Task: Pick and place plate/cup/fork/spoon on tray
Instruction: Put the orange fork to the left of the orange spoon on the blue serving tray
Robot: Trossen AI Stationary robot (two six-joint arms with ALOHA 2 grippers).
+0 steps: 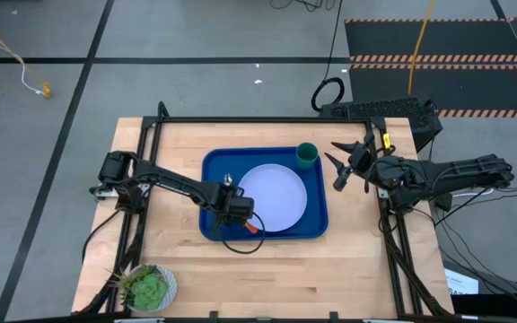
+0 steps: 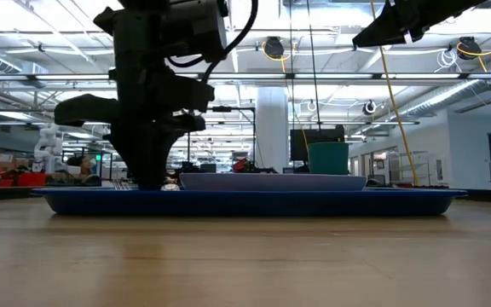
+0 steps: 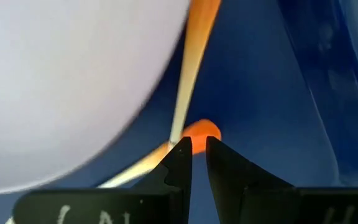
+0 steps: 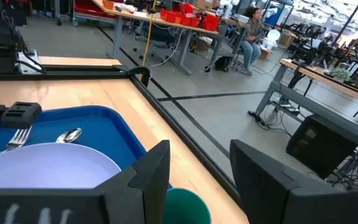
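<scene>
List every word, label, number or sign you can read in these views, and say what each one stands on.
No text can be read.
Left gripper: pale marks along its body, cut off by the picture's edge, unreadable.
Right gripper: similar pale marks, blurred, unreadable.
Plate, cup, tray: no lettering visible.
Red bins on the far workbench: any labels too small to read.

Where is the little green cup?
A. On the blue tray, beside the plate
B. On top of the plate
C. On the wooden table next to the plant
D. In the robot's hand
A: the cup stands in a corner of the tray, beside the plate.
</scene>
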